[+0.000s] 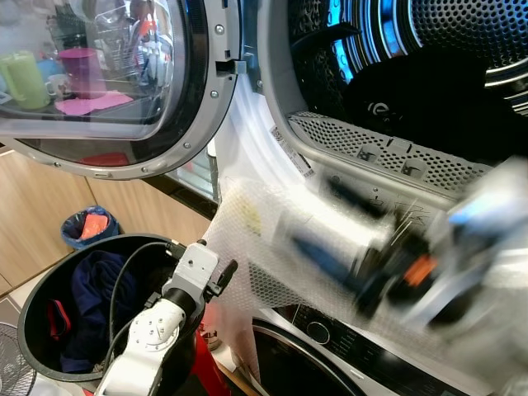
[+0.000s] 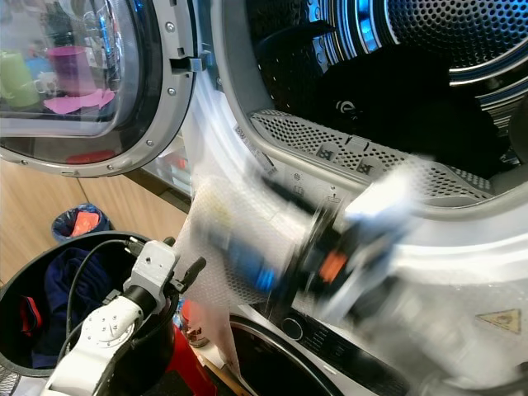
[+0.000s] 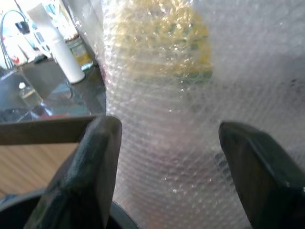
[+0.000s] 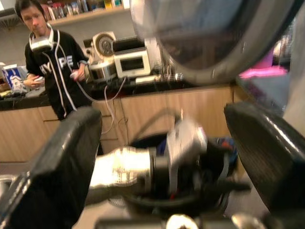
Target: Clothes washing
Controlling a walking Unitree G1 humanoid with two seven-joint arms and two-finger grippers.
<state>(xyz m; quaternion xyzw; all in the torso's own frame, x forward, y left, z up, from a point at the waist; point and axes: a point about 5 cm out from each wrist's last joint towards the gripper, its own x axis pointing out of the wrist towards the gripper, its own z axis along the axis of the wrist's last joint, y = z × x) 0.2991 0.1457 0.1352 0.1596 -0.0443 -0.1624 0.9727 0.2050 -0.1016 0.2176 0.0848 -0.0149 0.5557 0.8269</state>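
The left gripper (image 1: 216,266) hangs over the rim of the black laundry basket (image 1: 37,297), its two black fingers (image 3: 93,162) spread apart with nothing between them, tips almost at the bubble wrap (image 1: 247,223). Inside the basket lies dark blue clothing (image 1: 91,289) with a bit of red at one side.

Just beyond the basket, the bubble wrap drapes down the front of the upper machine, a translucent white sheet of small bubbles with a yellow label showing faintly through it. The right gripper (image 1: 330,194) is a blurred shape in front of that sheet, right of the basket; its wrist view shows the fingers (image 4: 57,157) wide apart and empty.

Above and beyond the basket, the round glass door (image 1: 115,82) stands swung open. Right of the door, the drum (image 1: 429,74) is open, its perforated wall lit blue, with a black garment (image 1: 412,107) lying inside.

Behind the basket, in the right wrist view, a person (image 4: 52,62) in a black top stands at a wooden counter.
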